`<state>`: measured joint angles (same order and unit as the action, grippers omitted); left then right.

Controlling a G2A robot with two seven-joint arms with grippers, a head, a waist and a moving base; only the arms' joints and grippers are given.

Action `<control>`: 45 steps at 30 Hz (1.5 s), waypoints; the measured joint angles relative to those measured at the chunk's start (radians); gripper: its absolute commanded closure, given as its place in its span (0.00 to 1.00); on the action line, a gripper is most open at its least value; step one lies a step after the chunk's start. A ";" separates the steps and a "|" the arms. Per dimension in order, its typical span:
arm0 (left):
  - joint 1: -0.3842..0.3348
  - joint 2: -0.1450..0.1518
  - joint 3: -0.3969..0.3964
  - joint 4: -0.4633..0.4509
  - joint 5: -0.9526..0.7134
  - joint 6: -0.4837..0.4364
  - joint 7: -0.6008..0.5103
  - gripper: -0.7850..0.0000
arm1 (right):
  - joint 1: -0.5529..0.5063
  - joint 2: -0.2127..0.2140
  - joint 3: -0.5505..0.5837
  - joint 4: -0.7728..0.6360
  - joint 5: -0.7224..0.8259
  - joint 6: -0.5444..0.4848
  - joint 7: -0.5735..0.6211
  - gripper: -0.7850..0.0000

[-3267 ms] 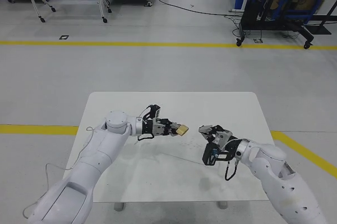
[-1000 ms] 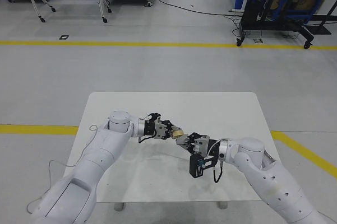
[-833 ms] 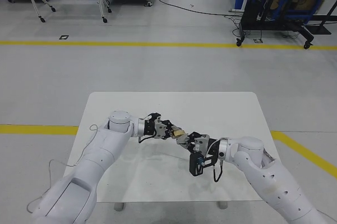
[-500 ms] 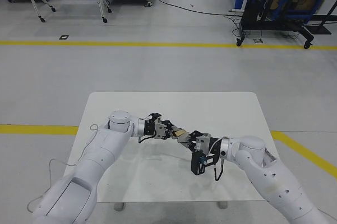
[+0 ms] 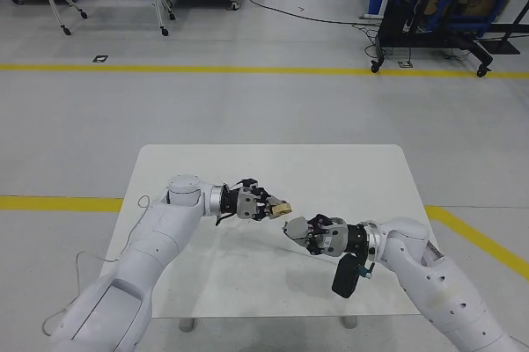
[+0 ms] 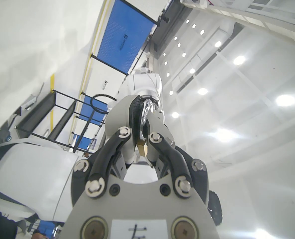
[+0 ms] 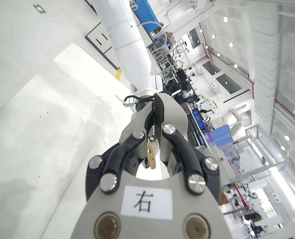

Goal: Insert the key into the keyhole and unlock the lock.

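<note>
Our right pincer (image 5: pixel 293 228) has drawn back, clenched on the key (image 7: pixel 151 156), now just apart from the lock (image 5: pixel 283 209) clamped in our left pincer (image 5: pixel 271 209) over the surface (image 5: pixel 202 167).

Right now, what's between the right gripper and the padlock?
Nothing but bare table: the top view shows a small gap between the right gripper, holding the key, and the brass padlock in the left gripper.
</note>
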<state>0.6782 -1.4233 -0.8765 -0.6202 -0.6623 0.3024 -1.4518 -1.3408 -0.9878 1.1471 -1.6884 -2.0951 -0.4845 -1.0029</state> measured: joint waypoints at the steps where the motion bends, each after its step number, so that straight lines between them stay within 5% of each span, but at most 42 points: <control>1: -0.002 -0.001 0.001 0.004 -0.002 0.004 -0.010 1.00 | 0.003 0.000 -0.001 0.010 0.003 0.000 -0.010 1.00; 18: -0.026 -0.013 0.035 0.047 0.032 0.029 0.003 1.00 | 0.054 -0.010 -0.084 0.045 -0.003 -0.079 0.077 1.00; 34: -0.037 -0.025 0.067 0.060 0.069 0.035 0.000 1.00 | 0.176 -0.019 -0.161 0.207 0.015 -0.116 -0.030 1.00; 45: -0.044 -0.028 0.069 0.072 0.066 0.025 -0.013 1.00 | 0.220 -0.025 -0.190 0.249 0.038 -0.115 0.005 1.00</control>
<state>0.6346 -1.4514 -0.8072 -0.5486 -0.5958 0.3279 -1.4651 -1.1211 -1.0123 0.9566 -1.4396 -2.0575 -0.6000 -0.9977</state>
